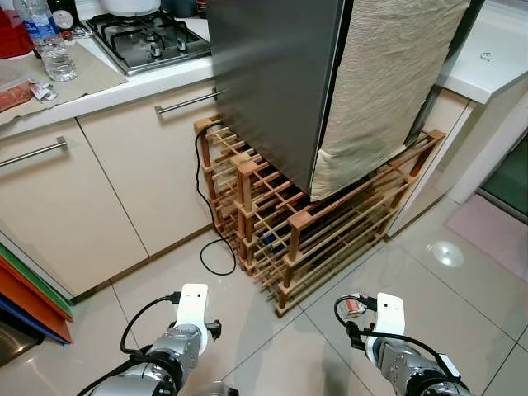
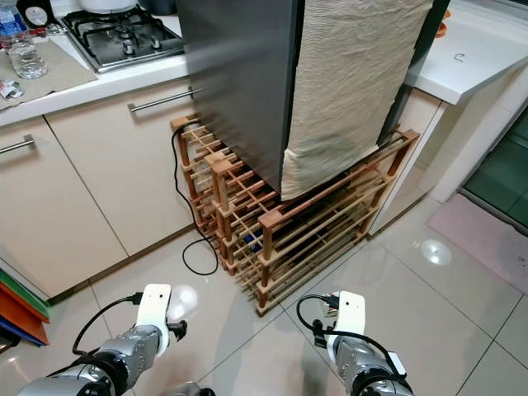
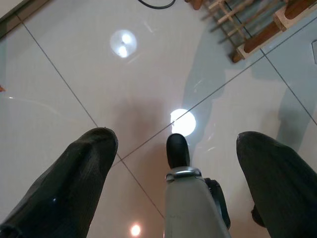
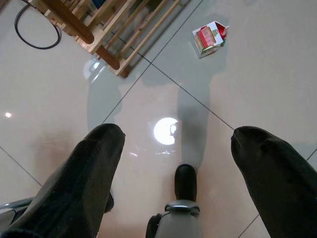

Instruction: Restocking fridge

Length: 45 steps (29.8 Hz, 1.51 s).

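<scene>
A counter (image 1: pixel 124 89) with a gas hob (image 1: pixel 148 37) runs left of the steel fridge (image 1: pixel 272 74), which stands upright on a wooden rack (image 1: pixel 313 235) over glossy floor tiles (image 1: pixel 462 305). Left pincer (image 3: pixel 173 148) and right pincer (image 4: pixel 178 139) hang spread open above the floor, empty. A small carton (image 4: pixel 210 38) lies on its side on the tiles near the rack's corner.

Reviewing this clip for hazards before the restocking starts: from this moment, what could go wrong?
The small carton lies on the glossy floor tiles by the wooden rack; the robot could step on it or kick it. The black cable loops across the floor beside the rack and might snag a foot. The fridge stands on that slatted rack, so a hard pull on its door may rock it. The left gripper and right gripper hang open.
</scene>
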Available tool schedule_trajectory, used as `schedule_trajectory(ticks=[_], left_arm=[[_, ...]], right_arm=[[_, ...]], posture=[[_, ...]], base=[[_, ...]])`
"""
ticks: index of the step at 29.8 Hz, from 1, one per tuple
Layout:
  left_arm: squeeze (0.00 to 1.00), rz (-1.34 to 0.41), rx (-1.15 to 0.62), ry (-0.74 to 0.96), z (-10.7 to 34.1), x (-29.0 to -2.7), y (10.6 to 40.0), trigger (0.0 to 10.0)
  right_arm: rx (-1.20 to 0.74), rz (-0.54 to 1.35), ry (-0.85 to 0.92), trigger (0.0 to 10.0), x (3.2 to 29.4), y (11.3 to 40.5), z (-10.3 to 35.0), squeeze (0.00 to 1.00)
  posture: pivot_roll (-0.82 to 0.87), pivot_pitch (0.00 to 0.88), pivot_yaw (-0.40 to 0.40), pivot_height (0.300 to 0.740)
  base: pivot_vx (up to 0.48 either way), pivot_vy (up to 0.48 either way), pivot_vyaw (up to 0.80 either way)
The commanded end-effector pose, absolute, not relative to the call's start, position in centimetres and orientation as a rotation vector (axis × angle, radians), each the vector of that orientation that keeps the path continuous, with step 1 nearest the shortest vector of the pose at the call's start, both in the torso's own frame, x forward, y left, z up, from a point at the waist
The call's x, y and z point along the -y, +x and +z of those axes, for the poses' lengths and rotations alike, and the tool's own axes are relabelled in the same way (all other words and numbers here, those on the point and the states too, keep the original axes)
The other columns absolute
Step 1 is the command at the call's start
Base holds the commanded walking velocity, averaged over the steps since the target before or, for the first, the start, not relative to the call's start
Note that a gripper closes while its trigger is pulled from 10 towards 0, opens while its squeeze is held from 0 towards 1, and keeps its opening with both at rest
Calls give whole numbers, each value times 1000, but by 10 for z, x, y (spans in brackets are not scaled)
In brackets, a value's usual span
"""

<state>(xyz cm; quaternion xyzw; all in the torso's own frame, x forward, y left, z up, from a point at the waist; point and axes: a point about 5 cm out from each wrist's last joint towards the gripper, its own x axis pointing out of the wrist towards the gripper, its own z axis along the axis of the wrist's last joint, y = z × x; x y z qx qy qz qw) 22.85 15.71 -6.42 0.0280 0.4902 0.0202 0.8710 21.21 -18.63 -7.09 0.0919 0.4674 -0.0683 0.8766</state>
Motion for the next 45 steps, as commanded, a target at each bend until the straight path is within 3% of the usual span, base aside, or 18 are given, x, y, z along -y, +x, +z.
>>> schedule_trajectory(ticks=[1,13,25,39,45], left_arm=[[0,31,-1024,67,-64,-157,228,10000],[0,77,-1039,-12,-66,-156,225,10000],[0,34,-1040,63,-68,-155,223,10000],[0,-206,-991,447,-69,-149,220,10000],[0,-225,-1002,474,-71,-149,217,10000]], right_arm=[[-977,-137,183,10000,189,214,-70,0],[-980,-150,198,10000,190,213,-70,0],[-982,-117,141,10000,191,214,-69,0],[-1000,14,-123,10000,196,219,-65,0],[-1005,15,-120,10000,196,219,-66,0]], posture=[[79,0,2,740],[78,0,-2,740],[77,4,-1,740],[77,13,-1,740],[77,11,-3,740]], base=[[0,0,0],[0,0,0],[0,0,0],[0,0,0],[0,0,0]])
